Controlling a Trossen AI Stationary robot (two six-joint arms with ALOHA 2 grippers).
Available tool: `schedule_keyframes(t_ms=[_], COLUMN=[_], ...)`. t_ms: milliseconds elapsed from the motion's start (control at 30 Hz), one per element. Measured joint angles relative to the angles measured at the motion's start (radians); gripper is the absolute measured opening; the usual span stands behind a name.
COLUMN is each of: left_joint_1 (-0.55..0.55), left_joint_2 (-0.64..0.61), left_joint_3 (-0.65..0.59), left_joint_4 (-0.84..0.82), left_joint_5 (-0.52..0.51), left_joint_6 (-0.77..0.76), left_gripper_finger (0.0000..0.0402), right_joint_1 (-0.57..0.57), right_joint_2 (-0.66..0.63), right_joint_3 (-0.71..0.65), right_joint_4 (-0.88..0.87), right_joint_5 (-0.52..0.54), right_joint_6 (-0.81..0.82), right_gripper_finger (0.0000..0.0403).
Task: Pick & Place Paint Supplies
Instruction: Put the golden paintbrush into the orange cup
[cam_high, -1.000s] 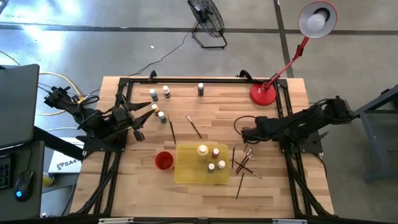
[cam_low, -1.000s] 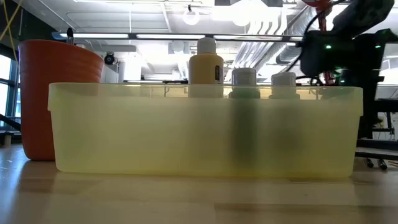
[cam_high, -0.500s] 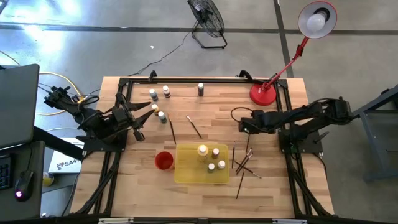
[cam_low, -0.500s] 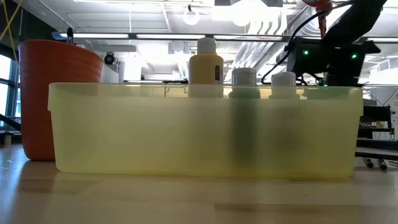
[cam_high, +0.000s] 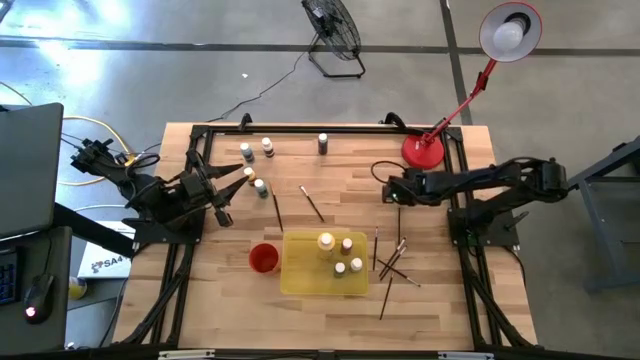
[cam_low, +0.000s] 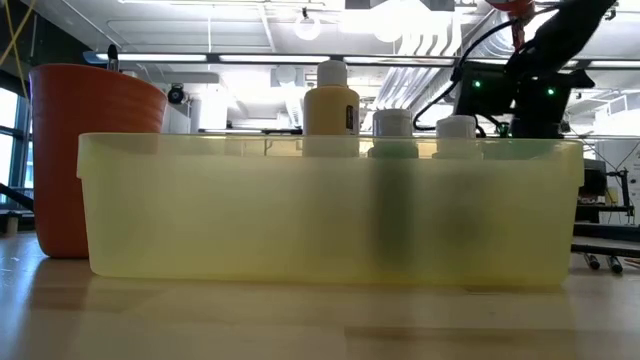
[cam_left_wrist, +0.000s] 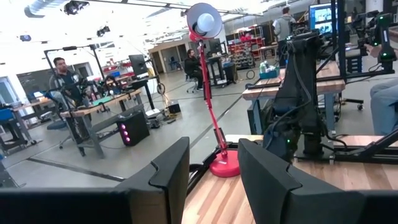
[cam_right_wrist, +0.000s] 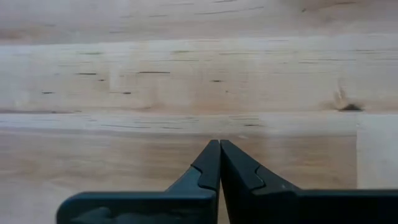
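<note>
In the yellow tray (cam_high: 300, 281): four paint bottles (cam_high: 326, 242). Brushes (cam_high: 390, 262) beside it on bench (cam_high: 440, 300). Right gripper (cam_high: 389, 190) fingers closed, empty; left gripper (cam_high: 238, 181) fingers part open, nothing visibly held.

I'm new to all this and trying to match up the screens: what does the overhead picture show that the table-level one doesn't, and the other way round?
Only the overhead view shows the left claw by two small bottles, the loose brushes and the red lamp. Only the table-level view shows the ceiling lights of the room behind. Both show the yellow tray holding bottles, and the red cup.
</note>
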Motion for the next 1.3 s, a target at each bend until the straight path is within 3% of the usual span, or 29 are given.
schedule_keyframes(t_ms=[267,600,933,1300], left_joint_1=[0.0,0.0,0.0,0.0], left_joint_2=[0.0,0.0,0.0,0.0], left_joint_3=[0.0,0.0,0.0,0.0], left_joint_4=[0.0,0.0,0.0,0.0], left_joint_5=[0.0,0.001,0.001,0.001], left_joint_6=[0.0,0.0,0.0,-0.011], left_gripper_finger=[0.0136,0.0136,0.0136,0.0136], right_joint_1=[-0.054,-0.112,-0.112,-0.111], right_joint_2=[0.0,0.007,0.007,0.116], right_joint_3=[0.055,0.055,0.056,0.062], right_joint_4=[-0.084,-0.098,-0.049,0.004], right_joint_5=[-0.16,-0.237,-0.235,-0.199], right_joint_6=[-0.018,-0.081,-0.082,-0.074], right_gripper_finger=[0.0002,0.0017,0.0121,0.0095])
